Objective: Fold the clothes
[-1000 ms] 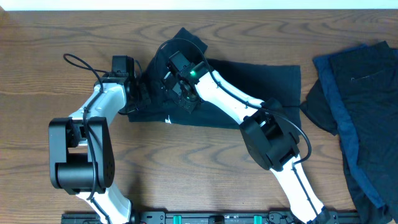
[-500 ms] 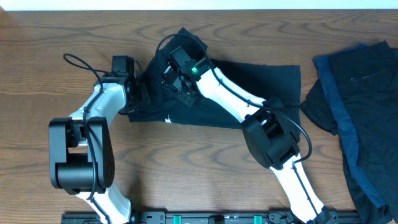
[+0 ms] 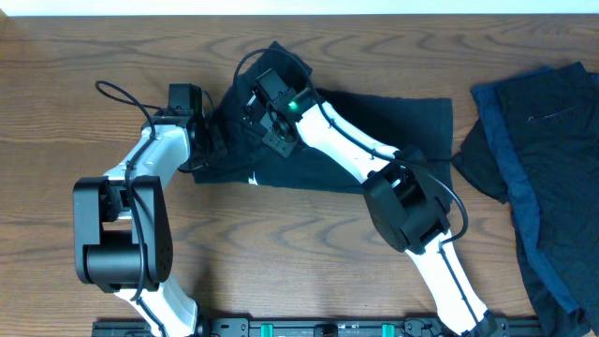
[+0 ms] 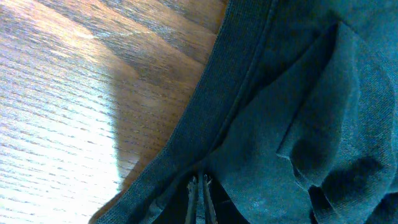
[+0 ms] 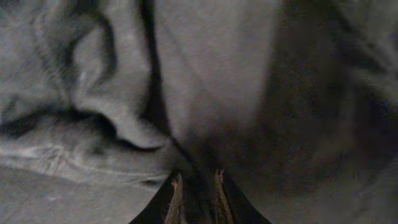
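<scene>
Wood table [image 3: 281, 262]: T-shirt [image 3: 393, 122] runs 9–3 o'clock; left gripper [image 4: 199, 190] clamps its 9 o'clock hem, right gripper [image 5: 196, 186] adjacent, grip unclear in shadow.

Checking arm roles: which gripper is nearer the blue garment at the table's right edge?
Right. The right gripper is on the dark T-shirt, left of the blue garment; the left gripper is farther left, at the shirt's left edge.

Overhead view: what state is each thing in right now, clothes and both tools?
T-shirt, spread flat, left end bunched up.
Pile of clothes, unfolded heap at far right.
Left tool, shut on the T-shirt's hem.
Right tool, slightly open, tips at the T-shirt.
</scene>
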`<state>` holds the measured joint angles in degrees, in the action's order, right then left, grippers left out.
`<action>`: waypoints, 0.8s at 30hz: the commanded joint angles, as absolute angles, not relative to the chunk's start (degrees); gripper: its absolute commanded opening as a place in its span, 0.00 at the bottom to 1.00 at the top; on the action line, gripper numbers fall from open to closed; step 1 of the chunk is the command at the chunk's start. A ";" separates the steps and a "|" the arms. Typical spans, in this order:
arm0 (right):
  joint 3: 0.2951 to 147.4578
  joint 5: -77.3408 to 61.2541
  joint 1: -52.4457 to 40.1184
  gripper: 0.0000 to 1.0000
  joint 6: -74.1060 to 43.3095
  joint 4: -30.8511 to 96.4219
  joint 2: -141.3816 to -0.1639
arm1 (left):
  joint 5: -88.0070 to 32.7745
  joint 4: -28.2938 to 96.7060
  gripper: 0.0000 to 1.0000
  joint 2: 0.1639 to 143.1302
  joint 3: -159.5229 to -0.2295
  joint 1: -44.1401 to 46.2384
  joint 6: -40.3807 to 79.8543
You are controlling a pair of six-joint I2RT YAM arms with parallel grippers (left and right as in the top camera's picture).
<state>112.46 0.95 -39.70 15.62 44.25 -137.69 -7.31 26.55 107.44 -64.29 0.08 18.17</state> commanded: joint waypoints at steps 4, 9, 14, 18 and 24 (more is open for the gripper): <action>113.56 2.81 -38.26 0.19 15.44 43.90 -138.91 | -6.83 26.65 0.08 107.63 -64.23 0.08 18.26; 113.56 2.83 -37.85 0.20 15.40 43.09 -138.91 | -6.81 26.63 0.08 107.63 -64.23 0.08 18.26; 114.34 3.66 -36.77 0.27 12.58 40.03 -138.10 | -6.81 26.61 0.08 107.63 -64.23 0.05 18.26; 116.53 2.94 -35.77 0.28 10.20 42.44 -135.85 | -6.81 26.63 0.08 107.63 -64.23 0.05 18.26; 117.86 -0.78 -35.64 0.01 10.33 54.30 -133.38 | -6.83 26.61 0.08 107.63 -64.23 0.08 18.26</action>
